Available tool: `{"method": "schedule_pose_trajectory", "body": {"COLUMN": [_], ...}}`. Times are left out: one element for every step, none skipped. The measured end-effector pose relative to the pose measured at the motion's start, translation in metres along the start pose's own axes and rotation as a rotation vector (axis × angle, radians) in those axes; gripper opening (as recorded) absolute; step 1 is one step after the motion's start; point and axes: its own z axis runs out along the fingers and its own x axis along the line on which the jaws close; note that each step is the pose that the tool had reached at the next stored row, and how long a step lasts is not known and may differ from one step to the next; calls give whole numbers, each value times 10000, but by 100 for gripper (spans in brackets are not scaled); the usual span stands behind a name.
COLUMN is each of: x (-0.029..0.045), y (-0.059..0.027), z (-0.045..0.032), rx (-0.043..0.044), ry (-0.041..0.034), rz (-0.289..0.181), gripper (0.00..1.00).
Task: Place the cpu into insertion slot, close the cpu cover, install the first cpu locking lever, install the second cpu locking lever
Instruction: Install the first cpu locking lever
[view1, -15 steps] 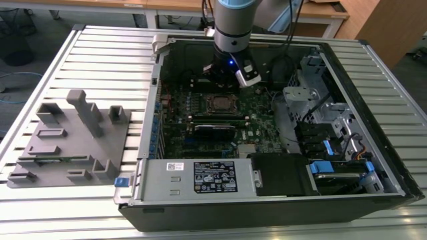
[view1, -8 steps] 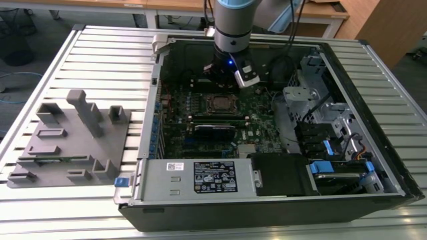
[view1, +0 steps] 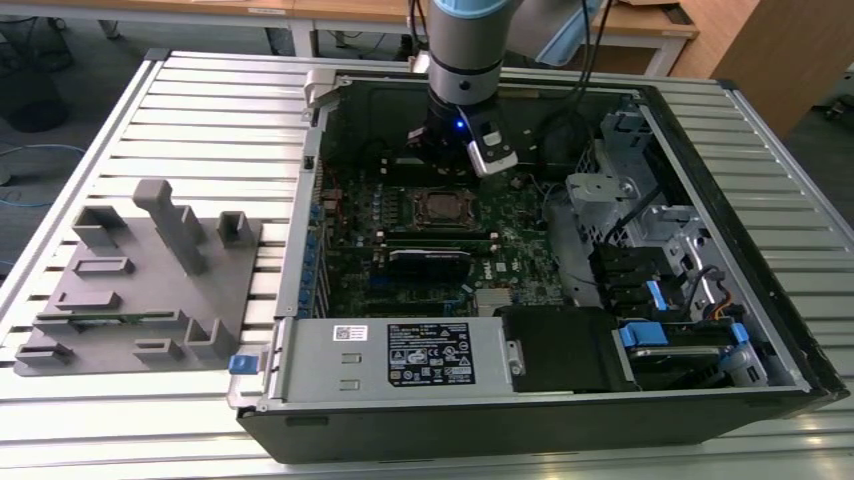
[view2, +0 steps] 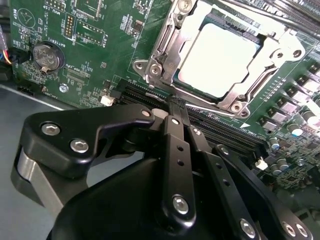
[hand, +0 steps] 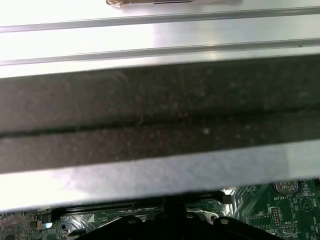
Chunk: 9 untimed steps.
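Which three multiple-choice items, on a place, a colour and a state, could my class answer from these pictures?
1. Where does the cpu lie? A in its socket; B on the grey stand; C outside the case.
2. What colour is the motherboard? A blue; B green; C red.
3. How is the cpu cover set? A raised upright; B taken off; C flat around the cpu.
1 A: the chip sits framed in the socket. 2 B: the board shows green. 3 C: its frame lies flat, the chip showing through its window.
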Motion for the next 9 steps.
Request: {"method": "schedule_pose_trajectory", "body": {"x": [0,0,0,0,0,0,0,0,0], "y": [1,2,3,3,4,4,4,5,5], "z": [-1,0,0,0,0,1,1,1,1], "rx": [-29,-61,-90,-119,-144,-166,-184,-195,-199], "ry": [-1,-2,-4,-6,-8,-9,-11,-12,-12], "rz": [2,2,2,4,5,6,6,6,7], "gripper": [11,11,11,11,11,11,11,11,11]}}
